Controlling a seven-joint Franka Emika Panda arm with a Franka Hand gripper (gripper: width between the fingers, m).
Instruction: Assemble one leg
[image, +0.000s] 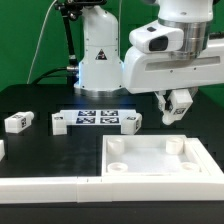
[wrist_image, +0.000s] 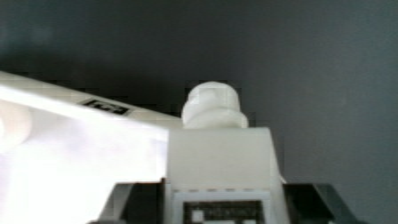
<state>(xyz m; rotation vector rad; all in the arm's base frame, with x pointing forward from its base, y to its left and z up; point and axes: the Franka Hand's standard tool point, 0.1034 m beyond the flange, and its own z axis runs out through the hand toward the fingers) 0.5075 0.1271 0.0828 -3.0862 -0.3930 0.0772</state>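
While the black table (image: 40, 100) spreads under everything, the big white panel (image: 160, 160) lies at the front, the marker board (image: 97, 118) behind it, and up in the air near the panel hangs the gripper (image: 177, 106), fingers (wrist_image: 128, 205) clamped on the leg (wrist_image: 222, 150), its rounded tip poking out over dark tabletop

Wrist view's soft: the leg (wrist_image: 222, 155) runs into a dark patch (wrist_image: 222, 212) chopped by the frame edge (tag? can't tell), and the white panel (wrist_image: 36, 115) runs out of shot. Exterior view: marker board (image: 100, 118) tags too tiny to read.
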